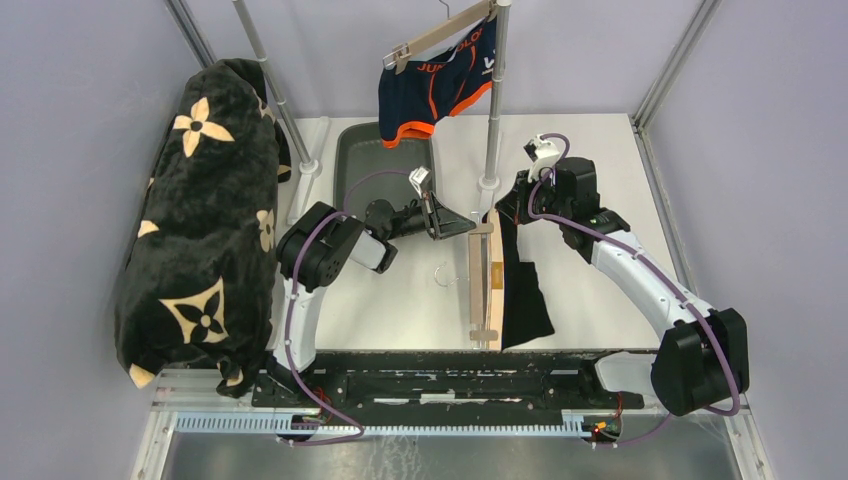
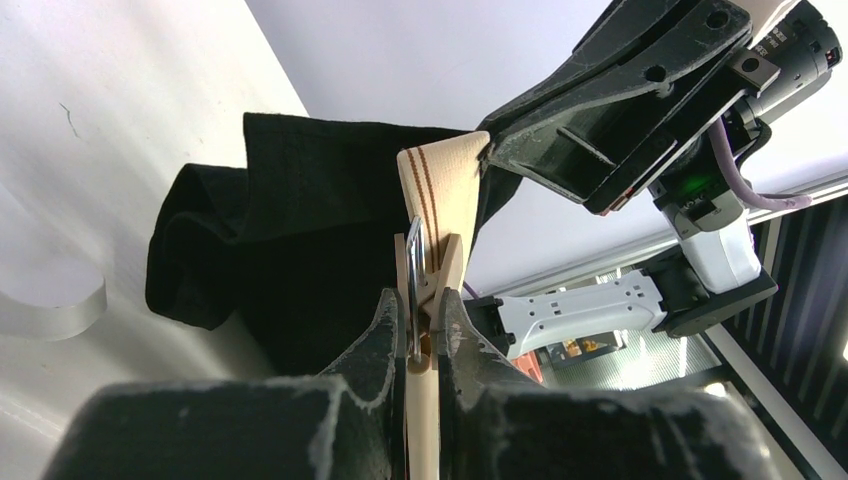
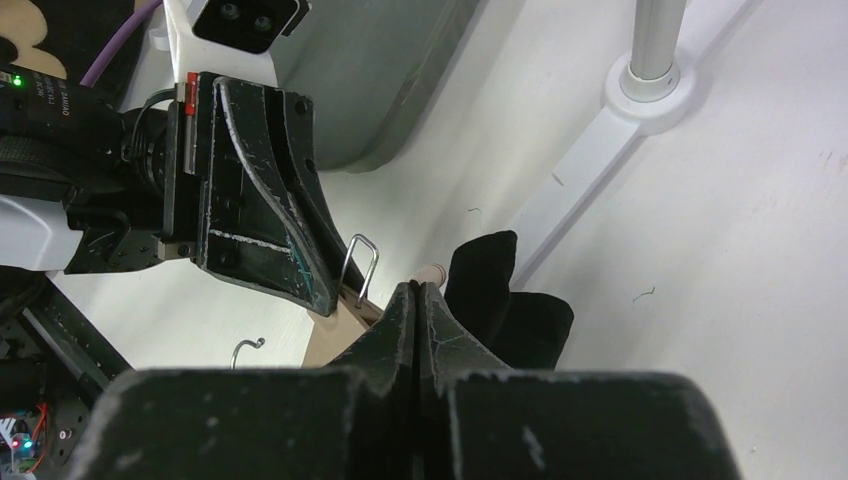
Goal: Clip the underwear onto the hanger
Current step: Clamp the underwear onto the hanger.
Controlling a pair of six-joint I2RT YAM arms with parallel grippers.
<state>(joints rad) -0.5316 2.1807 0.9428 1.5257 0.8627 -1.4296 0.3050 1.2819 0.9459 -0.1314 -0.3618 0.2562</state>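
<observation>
Presently, left gripper [image 2: 420,312] squeezing hanger clip [image 2: 446,275], right gripper [image 3: 415,292] pinching waistband of black underwear [image 2: 300,250].

The top external camera looks steeply down from above the near edge onto the whole white table [image 1: 400,300]. The close wrist cameras face each other across the pale wooden hanger [image 2: 425,400] and black underwear [image 2: 300,230].
</observation>
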